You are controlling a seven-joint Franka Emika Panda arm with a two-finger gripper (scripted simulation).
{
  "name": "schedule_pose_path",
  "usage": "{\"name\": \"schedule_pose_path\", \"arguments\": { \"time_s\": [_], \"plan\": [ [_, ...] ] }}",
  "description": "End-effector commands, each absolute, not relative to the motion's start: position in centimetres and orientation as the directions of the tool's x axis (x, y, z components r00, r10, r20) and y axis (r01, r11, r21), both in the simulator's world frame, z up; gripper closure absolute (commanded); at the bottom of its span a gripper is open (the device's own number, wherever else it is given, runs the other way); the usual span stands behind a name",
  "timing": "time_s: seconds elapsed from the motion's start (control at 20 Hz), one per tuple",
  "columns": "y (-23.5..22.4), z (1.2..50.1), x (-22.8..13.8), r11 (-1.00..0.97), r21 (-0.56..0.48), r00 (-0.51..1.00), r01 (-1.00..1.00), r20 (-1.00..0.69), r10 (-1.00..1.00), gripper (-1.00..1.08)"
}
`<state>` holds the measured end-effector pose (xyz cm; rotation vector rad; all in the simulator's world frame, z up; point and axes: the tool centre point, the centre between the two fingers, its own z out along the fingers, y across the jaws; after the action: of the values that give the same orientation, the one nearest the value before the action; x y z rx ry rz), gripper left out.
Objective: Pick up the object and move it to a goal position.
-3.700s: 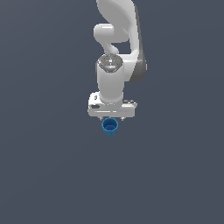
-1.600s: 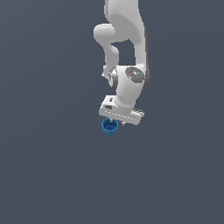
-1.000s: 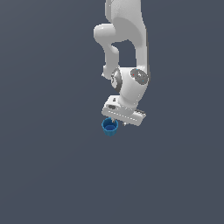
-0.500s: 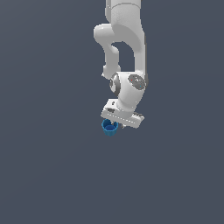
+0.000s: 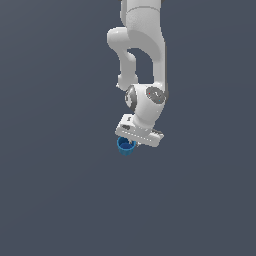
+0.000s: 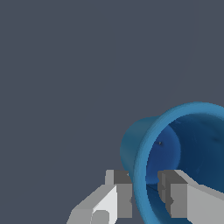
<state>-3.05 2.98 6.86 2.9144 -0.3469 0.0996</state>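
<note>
Seemingly in mid-grasp, a white Panda arm (image 5: 142,45) bends down over a plain dark grey surface (image 5: 50,190), its wrist tilted so that the white hand block slants down toward the exterior view's right. Its jaws (image 6: 144,194) straddle the rim of a small blue cup (image 5: 125,145): in the wrist view one grey finger pad (image 6: 124,194) sits just outside the cup's wall and the other (image 6: 168,190) lies inside the open mouth, with the blue rim running between them. The gap between the pads is narrow, about the thickness of the wall, and both appear to be touching it, so the jaws look closed on the rim. From the exterior view the cup shows just below the left end of the hand block, its open round top partly hidden by the jaws. The wrist camera looks straight into the cup, its paler blue floor visible deep inside the tapering walls. Whether the cup rests on the surface or hangs clear of it cannot be told.
</note>
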Motion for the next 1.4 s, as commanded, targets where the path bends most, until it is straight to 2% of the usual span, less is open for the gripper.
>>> {"name": "schedule_pose_path", "arguments": {
  "time_s": [0.0, 0.65, 1.0, 1.35],
  "plan": [
    [3.0, 6.8, -3.1, -0.951, 0.195, 0.97, -0.239, 0.09, -0.225, 1.08],
    [3.7, 9.5, -3.4, -0.951, 0.194, 0.97, -0.239, 0.091, -0.225, 1.08],
    [5.1, 14.6, -4.0, -0.952, 0.194, 0.97, -0.239, 0.09, -0.225, 1.08],
    [7.1, 22.0, -4.7, -0.952, 0.193, 0.97, -0.238, 0.09, -0.225, 1.08]
  ]
}}
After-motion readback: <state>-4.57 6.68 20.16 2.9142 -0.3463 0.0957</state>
